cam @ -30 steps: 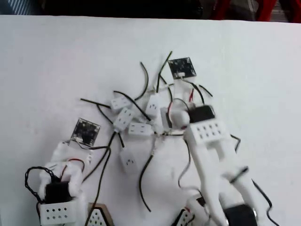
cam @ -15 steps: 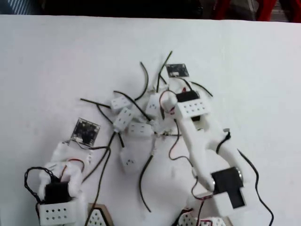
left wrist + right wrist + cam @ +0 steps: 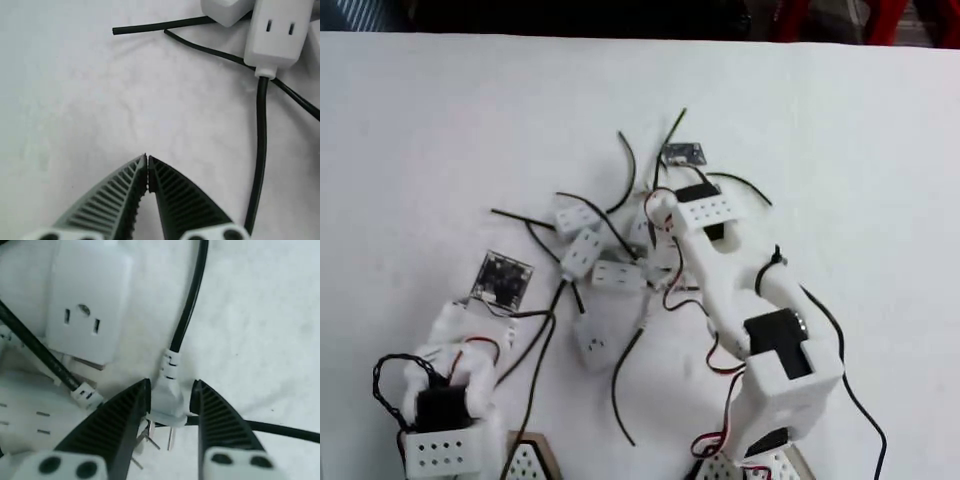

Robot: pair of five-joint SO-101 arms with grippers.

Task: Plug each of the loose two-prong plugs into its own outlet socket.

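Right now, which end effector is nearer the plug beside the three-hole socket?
Right. The right end effector straddles the plug; the left end effector sits shut, far off over bare table.

The high camera is sitting fixed above the table [image 3: 840, 120] and looking steeply down. The far edge is running along the top of the frame and both arms are coming in from the bottom, with the left arm [image 3: 445, 390] at lower left and the right arm [image 3: 740, 300] lying across from lower right to the centre. The left wrist camera is riding low, peering along its own left gripper [image 3: 147, 159] at the tabletop and a two-slot outlet socket [image 3: 276, 32]. The right wrist camera is sitting closer still, staring down past the right gripper [image 3: 171, 386] at a plug [image 3: 167, 402] — and it is sharing the tangle of sockets and cords [image 3: 605, 255] lying mid-frame in the high view.
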